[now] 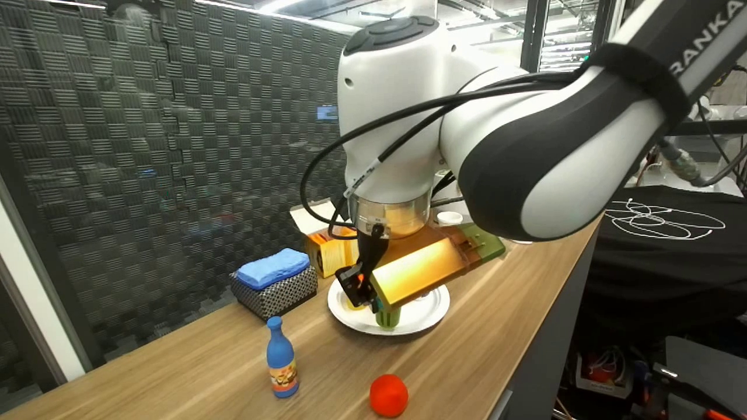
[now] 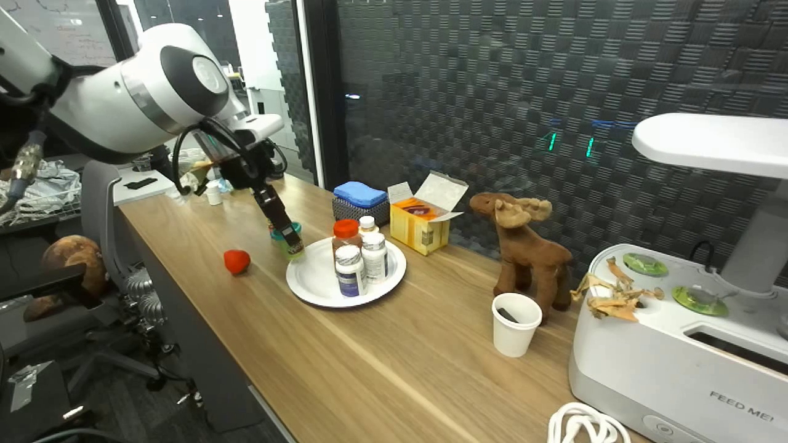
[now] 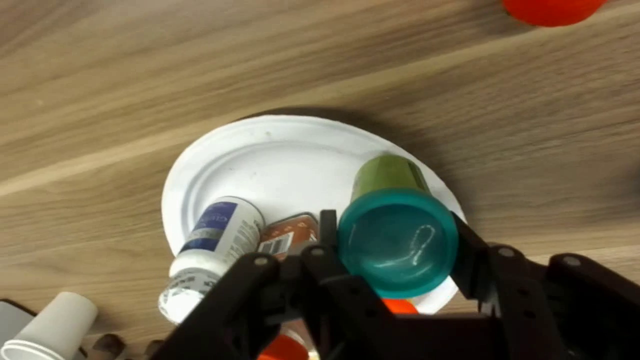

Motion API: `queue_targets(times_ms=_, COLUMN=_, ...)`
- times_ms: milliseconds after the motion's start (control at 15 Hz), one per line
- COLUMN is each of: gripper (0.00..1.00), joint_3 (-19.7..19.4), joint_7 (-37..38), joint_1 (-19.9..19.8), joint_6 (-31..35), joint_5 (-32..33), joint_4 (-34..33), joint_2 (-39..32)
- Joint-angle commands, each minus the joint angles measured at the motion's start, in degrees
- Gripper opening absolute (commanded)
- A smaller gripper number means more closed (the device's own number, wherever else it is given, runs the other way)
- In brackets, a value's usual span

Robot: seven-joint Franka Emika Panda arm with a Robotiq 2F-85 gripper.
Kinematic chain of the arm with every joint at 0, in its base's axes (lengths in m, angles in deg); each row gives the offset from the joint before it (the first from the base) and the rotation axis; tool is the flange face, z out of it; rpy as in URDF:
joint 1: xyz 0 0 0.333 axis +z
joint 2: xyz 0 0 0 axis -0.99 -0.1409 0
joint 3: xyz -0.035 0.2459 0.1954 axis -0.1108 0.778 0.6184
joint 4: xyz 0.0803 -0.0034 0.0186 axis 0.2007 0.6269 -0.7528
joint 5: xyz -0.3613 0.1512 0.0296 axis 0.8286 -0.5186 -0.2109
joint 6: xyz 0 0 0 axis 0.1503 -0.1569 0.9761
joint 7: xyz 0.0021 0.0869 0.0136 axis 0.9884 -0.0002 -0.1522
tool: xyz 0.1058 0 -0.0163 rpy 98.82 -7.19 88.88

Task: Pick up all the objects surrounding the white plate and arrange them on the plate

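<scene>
My gripper (image 3: 395, 231) is shut on the green tub (image 3: 386, 175), one finger on each side of its teal lid. The tub is over the edge of the white plate (image 3: 295, 170), its base at or just above the surface; I cannot tell which. On the plate stand a red-lidded spice jar (image 2: 346, 232) and white bottles (image 2: 349, 274). A yellow item (image 1: 353, 305) there is mostly hidden behind the gripper. Off the plate, a blue bottle (image 1: 282, 361) stands upright on the table, and a red ball (image 1: 388, 395) lies near the front edge.
Behind the plate are an open yellow box (image 2: 418, 227) and a patterned box with a blue cloth (image 2: 360, 194). A plush moose (image 2: 532, 252), a paper cup (image 2: 516, 332) and a white planter device (image 2: 671, 363) stand farther along. The table's edge (image 1: 548, 309) runs along the near side.
</scene>
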Motion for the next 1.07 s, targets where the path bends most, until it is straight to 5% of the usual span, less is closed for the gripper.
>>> queue_targets(times_ms=0, gripper=0.27, joint_3=-0.16, joint_7=7.21, joint_1=-1.78, joint_6=0.82, joint_5=3.88, joint_4=1.37, joint_2=0.70)
queue_targets(times_ms=600, gripper=0.27, joint_3=-0.16, joint_7=19.44, joint_1=-5.12, joint_6=0.57, joint_5=10.76, joint_4=2.01, joint_2=-0.08)
queue_targets(times_ms=1000, gripper=0.27, joint_3=0.11, joint_7=20.75, joint_1=-6.46, joint_6=1.53, joint_5=9.97, joint_4=1.83, joint_2=-2.09)
